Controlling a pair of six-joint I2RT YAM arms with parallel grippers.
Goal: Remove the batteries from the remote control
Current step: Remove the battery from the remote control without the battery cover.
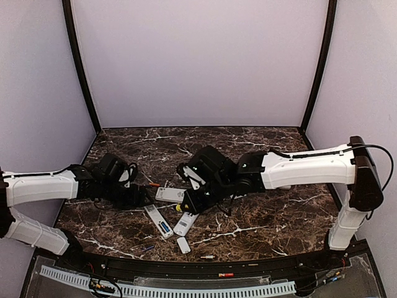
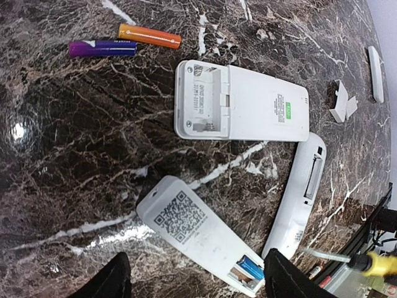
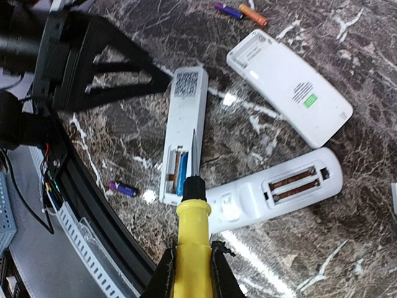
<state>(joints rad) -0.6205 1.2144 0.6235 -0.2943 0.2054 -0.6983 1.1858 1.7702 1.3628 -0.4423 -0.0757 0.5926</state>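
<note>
Three white remotes lie backs up. The slim remote with the QR label [image 2: 186,226] [image 3: 186,105] has a blue battery [image 2: 251,268] [image 3: 182,172] in its open bay. My left gripper [image 2: 198,287] is open, its fingers near that remote's QR label end. My right gripper [image 3: 193,273] is shut on the yellow-handled screwdriver [image 3: 193,217], whose blade points at the same bay. The curved remote [image 3: 248,198] holds two brown batteries [image 3: 296,184]. The wide remote [image 2: 260,102] has an empty bay. Loose orange [image 2: 150,35] and purple [image 2: 102,48] batteries lie beyond it.
Another purple battery [image 3: 122,189] lies near the table's front rail [image 3: 93,205]. A small white cover [image 1: 183,244] lies in front of the remotes. A second cover [image 2: 374,73] and a white scrap [image 2: 342,100] lie off to the side. The two arms nearly meet over the remotes.
</note>
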